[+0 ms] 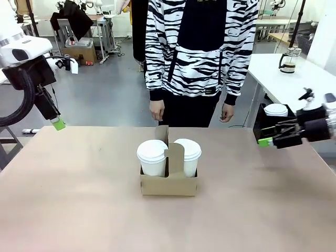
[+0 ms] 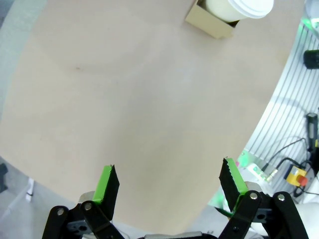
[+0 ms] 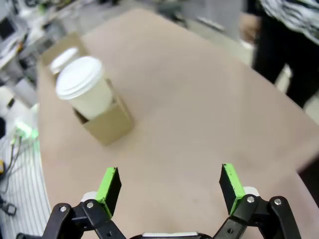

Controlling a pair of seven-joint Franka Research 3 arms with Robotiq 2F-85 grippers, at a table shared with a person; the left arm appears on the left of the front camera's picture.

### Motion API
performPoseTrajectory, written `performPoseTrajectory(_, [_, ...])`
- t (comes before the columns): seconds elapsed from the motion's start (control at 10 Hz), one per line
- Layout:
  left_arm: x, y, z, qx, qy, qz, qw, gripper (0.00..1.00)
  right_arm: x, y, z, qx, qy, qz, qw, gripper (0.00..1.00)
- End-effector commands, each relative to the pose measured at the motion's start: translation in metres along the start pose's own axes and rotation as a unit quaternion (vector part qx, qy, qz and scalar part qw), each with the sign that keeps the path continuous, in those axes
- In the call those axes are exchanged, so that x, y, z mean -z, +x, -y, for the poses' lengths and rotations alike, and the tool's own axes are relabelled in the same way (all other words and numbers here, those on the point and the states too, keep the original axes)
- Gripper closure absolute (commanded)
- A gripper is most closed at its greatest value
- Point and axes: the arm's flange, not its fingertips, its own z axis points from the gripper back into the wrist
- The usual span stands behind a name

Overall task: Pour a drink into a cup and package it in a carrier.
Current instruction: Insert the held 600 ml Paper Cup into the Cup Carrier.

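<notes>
- The carrier (image 1: 168,184), a low brown cardboard box with a tall flat central handle, is sitting upright near the middle of the table (image 1: 79,210), a little toward the person's side.
- Two white paper cups are standing in its slots, one on each side of the handle: the left cup (image 1: 152,156) and the right cup (image 1: 187,155), each wearing a white lid.
- The person (image 1: 199,47), in a black-and-white striped top, is standing at the far edge of the table with both hands hanging down, apart from the carrier.
- The left gripper (image 1: 58,124) is hovering over the table's far left corner with its green-padded fingers spread wide and pinching nothing.
- The right gripper (image 1: 265,141) is hanging over the table's right side, pointing inward, its fingers likewise spread and empty; both grippers are well apart from the carrier.
- The front view is also showing a glass jug (image 1: 288,60) with dark liquid on a white table far back right, and another lidded cup (image 1: 275,110) just behind the right arm.
- The left wrist view is showing bare tabletop between the fingers (image 2: 107,185), with a corner of the carrier (image 2: 209,25) and one lidded cup at the top edge.
- The right wrist view is showing the carrier (image 3: 107,124) from its end, tilted in the picture, both lids visible, and the person's hand (image 3: 247,27), blurred.
</notes>
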Motion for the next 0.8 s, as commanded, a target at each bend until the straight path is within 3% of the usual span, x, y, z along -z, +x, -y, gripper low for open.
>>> performPoseTrajectory(0.0, [-0.001,0.000,0.000,-0.007,0.008,-0.005,1.000,0.00,-0.013,0.004,-0.021,0.031,-0.076,-0.079,0.994,0.00])
performPoseTrajectory(0.1, [-0.001,0.000,0.000,-0.007,0.008,-0.005,1.000,0.00,0.000,0.000,0.000,0.000,0.000,0.000,1.000,0.00])
performPoseTrajectory(0.7, [-0.001,0.000,0.000,-0.007,0.008,-0.005,1.000,0.00,0.000,0.000,0.000,0.000,0.000,0.000,1.000,0.00])
